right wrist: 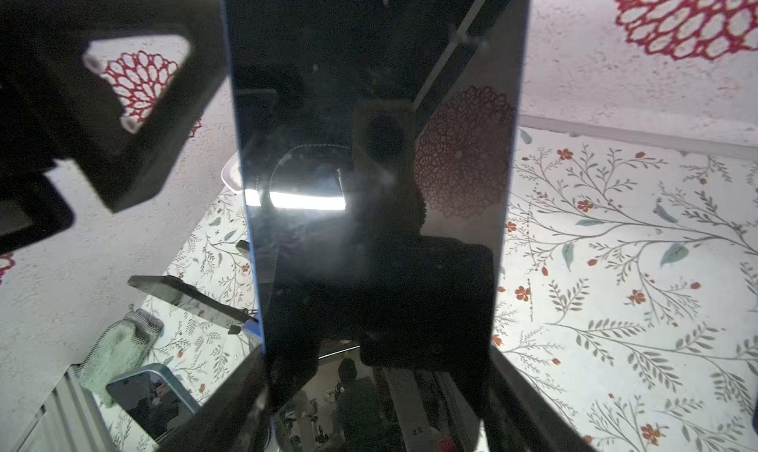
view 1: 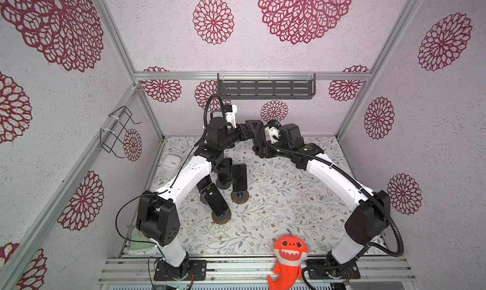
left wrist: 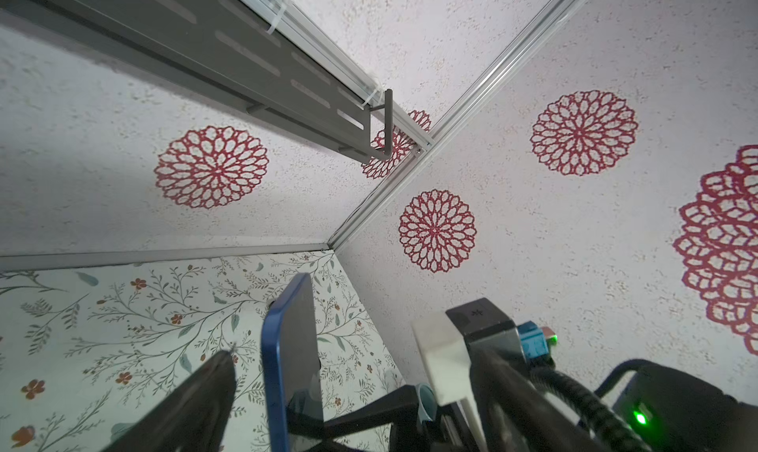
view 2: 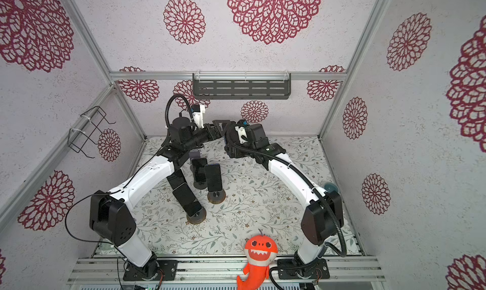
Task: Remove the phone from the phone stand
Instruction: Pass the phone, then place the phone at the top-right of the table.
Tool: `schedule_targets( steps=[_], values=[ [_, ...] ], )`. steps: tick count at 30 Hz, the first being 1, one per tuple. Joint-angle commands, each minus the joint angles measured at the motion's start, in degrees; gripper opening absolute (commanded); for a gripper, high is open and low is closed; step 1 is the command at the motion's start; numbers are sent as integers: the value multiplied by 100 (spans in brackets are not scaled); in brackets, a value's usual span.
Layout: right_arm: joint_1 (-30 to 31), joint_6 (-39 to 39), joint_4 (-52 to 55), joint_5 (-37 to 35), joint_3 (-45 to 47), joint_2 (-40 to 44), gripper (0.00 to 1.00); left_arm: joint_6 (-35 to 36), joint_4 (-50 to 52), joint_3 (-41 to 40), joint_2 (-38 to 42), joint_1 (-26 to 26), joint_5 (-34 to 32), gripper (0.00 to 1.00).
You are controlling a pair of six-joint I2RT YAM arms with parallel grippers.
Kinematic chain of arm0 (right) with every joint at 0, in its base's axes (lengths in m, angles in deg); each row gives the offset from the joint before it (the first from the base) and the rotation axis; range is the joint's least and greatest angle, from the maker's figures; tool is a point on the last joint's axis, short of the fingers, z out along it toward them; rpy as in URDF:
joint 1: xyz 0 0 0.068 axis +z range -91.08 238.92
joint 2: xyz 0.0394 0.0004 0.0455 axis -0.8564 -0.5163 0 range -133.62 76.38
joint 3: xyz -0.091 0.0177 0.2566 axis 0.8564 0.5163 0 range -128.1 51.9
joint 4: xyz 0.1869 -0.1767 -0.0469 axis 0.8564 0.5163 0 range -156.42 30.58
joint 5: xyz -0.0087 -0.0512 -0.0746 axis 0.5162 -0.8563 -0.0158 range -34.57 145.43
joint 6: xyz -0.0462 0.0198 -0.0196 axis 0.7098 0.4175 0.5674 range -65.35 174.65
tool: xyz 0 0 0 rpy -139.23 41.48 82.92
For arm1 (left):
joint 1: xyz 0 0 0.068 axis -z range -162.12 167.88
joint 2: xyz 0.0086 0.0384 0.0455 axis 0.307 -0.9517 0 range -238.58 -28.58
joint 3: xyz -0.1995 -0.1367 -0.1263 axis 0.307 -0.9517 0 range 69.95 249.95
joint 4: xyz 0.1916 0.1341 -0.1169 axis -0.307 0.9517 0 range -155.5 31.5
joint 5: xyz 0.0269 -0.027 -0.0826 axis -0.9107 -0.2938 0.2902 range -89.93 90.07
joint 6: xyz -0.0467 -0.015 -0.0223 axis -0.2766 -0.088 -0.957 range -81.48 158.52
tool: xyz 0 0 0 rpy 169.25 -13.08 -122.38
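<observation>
Resting in the right gripper (right wrist: 377, 351) above the back centre of the table (view 1: 289, 196), off every stand, is item one: the phone (right wrist: 369, 142).

- Phone, appearance: a slim slab with a blue frame and rounded corners. The glossy black screen is unlit and smudged, and it mirrors a bright light strip and a red wall rosette. In the left wrist view it shows nearly edge-on (left wrist: 289, 347), a thin blue rim beside a dark face.
- Phone, hold: the right gripper's fingers (right wrist: 229, 409) press against the two long edges at one end, spanning its width. The rest of the phone reaches out beyond them.
- Left gripper (left wrist: 355, 359): jaws spread wide. The phone passes between them, and a gap shows on the near side between one finger (left wrist: 221, 384) and the blue rim. It grips nothing.
- Both top views: the two arms meet at the back wall, and the phone itself is too hidden there to make out.
- Phone stands (view 1: 239, 196): round-based, grouped left of centre on the floral cloth, well apart from the held phone. Other dark phones (view 1: 239, 176) lean on them.
- Sundries: an orange shark plush (view 1: 288, 251) at the front edge, a grey slotted shelf (view 1: 265, 88) on the back wall, and a wire basket (view 1: 118, 133) on the left wall.
</observation>
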Motion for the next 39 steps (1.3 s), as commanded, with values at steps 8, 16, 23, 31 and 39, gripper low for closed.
schedule_targets(
  steps=[8, 16, 23, 31, 39],
  values=[
    [-566, -158, 1102, -1297, -168, 124, 53, 1087, 1816, -209, 1255, -391, -1169, 93],
    [-1193, -45, 1916, -1779, -515, -456, 48, 1226, 2777, -1429, 2720, -377, -2363, 93],
    [-1608, 140, 2185, -1857, -902, -1451, 47, 953, 3394, -2270, 3390, -114, -3081, 93],
    [-1830, 350, 2029, -1789, -1317, -2531, 46, 650, 3568, -2593, 3704, 469, -3534, 94],
    [-1910, 280, 1828, -1599, -1609, -3128, 46, 586, 3559, -2665, 3703, 481, -3547, 94]
  ],
)
